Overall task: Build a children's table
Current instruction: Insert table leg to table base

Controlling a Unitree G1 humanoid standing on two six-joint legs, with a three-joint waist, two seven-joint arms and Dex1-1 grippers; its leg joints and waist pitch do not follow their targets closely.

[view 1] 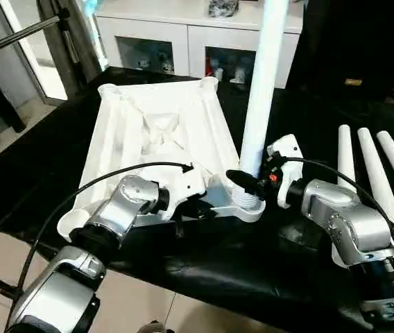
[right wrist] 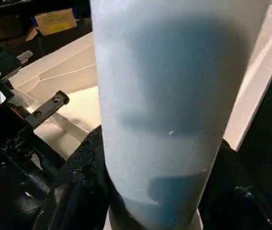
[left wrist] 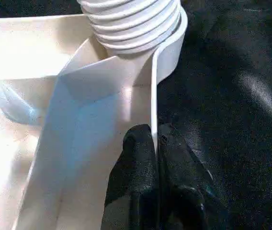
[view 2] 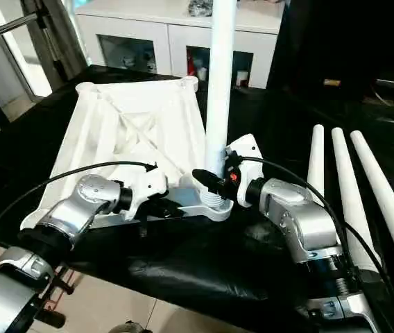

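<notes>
The children's table top (view 1: 155, 132) lies upside down on a black-covered bench, ribbed X-braced underside up. One white leg (view 1: 263, 83) stands upright in the near right corner socket (view 1: 251, 208); its threaded base (left wrist: 131, 21) sits in the socket. My right gripper (view 1: 249, 182) is closed around this leg (right wrist: 174, 96) just above the socket, one black finger on each side. My left gripper (left wrist: 156, 143) is shut on the thin near rim of the top, beside that socket. Three loose legs (view 1: 374, 173) lie side by side to the right.
A white glass-door cabinet (view 1: 183, 35) stands behind the bench. A metal pole (view 1: 16, 38) crosses the far left. The bench's front edge runs close under my forearms, with tiled floor (view 1: 148, 309) below. Black cables loop over both wrists.
</notes>
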